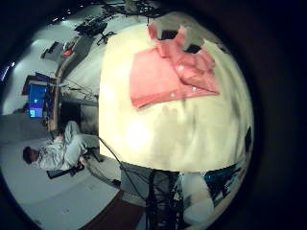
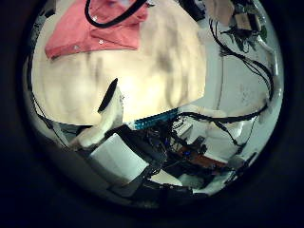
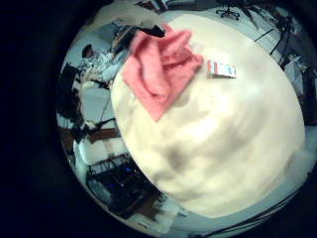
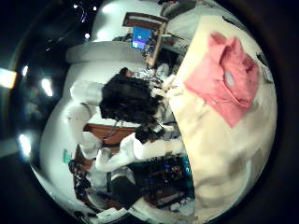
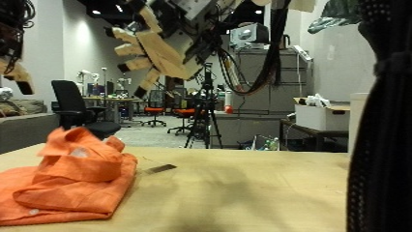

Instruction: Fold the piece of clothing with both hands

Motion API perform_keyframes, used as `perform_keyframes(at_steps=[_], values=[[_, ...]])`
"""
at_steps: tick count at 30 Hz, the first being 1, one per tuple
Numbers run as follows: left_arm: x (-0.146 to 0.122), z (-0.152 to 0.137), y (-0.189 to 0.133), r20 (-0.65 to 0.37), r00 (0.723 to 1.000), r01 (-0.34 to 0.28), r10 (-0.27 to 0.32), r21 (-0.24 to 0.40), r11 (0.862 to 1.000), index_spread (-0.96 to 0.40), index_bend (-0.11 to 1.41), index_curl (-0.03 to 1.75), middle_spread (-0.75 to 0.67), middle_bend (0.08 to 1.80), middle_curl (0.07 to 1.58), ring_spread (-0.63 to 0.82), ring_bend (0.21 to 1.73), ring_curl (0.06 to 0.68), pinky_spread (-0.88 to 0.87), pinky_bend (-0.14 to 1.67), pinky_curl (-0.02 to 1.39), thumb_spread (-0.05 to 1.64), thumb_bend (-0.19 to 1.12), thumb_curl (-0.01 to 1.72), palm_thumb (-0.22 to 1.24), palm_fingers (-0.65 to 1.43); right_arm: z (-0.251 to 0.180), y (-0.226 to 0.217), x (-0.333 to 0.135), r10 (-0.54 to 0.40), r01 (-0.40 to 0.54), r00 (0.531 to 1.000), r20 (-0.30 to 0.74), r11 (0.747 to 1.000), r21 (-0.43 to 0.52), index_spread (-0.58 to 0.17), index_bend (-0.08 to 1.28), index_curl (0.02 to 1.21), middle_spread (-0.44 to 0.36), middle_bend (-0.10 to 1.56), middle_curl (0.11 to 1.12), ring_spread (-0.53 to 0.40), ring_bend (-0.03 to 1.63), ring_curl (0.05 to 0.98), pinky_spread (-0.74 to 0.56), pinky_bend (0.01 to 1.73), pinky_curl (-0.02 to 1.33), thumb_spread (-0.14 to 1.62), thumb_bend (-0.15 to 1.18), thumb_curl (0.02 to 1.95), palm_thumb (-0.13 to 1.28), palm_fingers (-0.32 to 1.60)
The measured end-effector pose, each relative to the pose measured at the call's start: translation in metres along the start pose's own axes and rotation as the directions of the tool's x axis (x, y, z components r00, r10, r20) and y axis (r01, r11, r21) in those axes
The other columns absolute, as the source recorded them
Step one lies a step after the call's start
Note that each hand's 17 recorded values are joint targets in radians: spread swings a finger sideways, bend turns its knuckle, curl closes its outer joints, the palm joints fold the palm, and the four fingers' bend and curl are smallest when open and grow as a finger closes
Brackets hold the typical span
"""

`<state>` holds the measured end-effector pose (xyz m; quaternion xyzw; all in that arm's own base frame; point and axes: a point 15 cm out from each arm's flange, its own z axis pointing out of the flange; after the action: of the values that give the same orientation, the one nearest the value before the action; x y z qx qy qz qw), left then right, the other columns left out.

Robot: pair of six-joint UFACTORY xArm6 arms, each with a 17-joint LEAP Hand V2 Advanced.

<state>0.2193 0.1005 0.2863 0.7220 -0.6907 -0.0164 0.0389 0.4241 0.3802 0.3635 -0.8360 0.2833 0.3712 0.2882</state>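
Note:
An orange button shirt (image 5: 71,179) lies crumpled and partly doubled over at one end of the tan table (image 5: 257,193). One hand (image 5: 152,46) hangs high above the table beyond the shirt, fingers spread straight and holding nothing. Part of a second hand (image 5: 15,43) shows at the view's edge, also well above the shirt. I cannot tell which is left or right there. Both palms look down from far up: the shirt (image 1: 177,69) (image 2: 95,33) (image 3: 158,64) (image 4: 227,75) appears small near the table's edge, touched by neither hand.
A small flat card or box (image 3: 222,68) lies on the table (image 3: 218,139) just past the shirt, seen as a dark sliver (image 5: 158,169) in the outside view. Office chairs, tripods and equipment racks stand around the table.

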Motion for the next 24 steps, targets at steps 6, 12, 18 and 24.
perform_keyframes(at_steps=[6, 12, 18, 24], values=[[0.0, 0.001, -0.001, 0.001, 1.0, -0.001, 0.001, 0.001, 1.0, -0.02, 0.18, 0.37, 0.14, 0.18, 0.31, 0.26, 0.56, 0.19, 0.26, 0.33, 0.31, 1.06, -0.02, 0.36, 0.56, 0.21, -0.032, -0.01, -0.039, -0.01, -0.011, 0.978, 0.208, 0.995, 0.099, -0.45, 0.19, 0.33, -0.083, 0.31, 0.32, 0.165, 0.61, 0.201, 0.5, 0.69, 0.32, 0.89, -0.03, 0.35, 0.17, 0.18], [0.004, 0.001, -0.008, -0.002, 1.0, 0.001, -0.001, 0.018, 1.0, -0.02, 0.18, 0.37, 0.13, 0.18, 0.31, 0.25, 0.56, 0.189, 0.26, 0.33, 0.31, 1.06, -0.02, 0.36, 0.56, 0.21, -0.06, 0.003, -0.016, 0.024, -0.044, 0.984, 0.178, 0.993, 0.111, -0.446, 0.2, 0.34, -0.069, 0.28, 0.31, 0.144, 0.57, 0.19, 0.5, 0.63, 0.29, 0.94, -0.01, 0.34, 0.25, 0.23], [0.019, 0.004, -0.026, 0.003, 1.0, -0.024, 0.024, 0.036, 0.999, -0.03, 0.19, 0.38, 0.11, 0.18, 0.31, 0.25, 0.53, 0.184, 0.26, 0.33, 0.31, 1.05, -0.02, 0.36, 0.58, 0.2, -0.078, 0.041, 0.016, 0.059, -0.059, 0.998, -0.016, 0.998, 0.016, -0.443, 0.2, 0.35, -0.076, 0.26, 0.31, 0.165, 0.52, 0.176, 0.5, 0.58, 0.26, 0.99, -0.01, 0.33, 0.33, 0.23], [0.042, 0.013, -0.057, 0.047, 0.996, -0.074, 0.072, 0.055, 0.996, -0.02, 0.2, 0.39, 0.11, 0.18, 0.3, 0.29, 0.49, 0.177, 0.29, 0.29, 0.31, 1.05, -0.02, 0.37, 0.58, 0.16, -0.118, 0.079, 0.033, 0.068, -0.082, 0.969, -0.237, 0.996, -0.047, -0.436, 0.2, 0.35, -0.038, 0.22, 0.31, 0.177, 0.46, 0.165, 0.5, 0.53, 0.25, 1.08, 0.01, 0.36, 0.5, 0.23]])
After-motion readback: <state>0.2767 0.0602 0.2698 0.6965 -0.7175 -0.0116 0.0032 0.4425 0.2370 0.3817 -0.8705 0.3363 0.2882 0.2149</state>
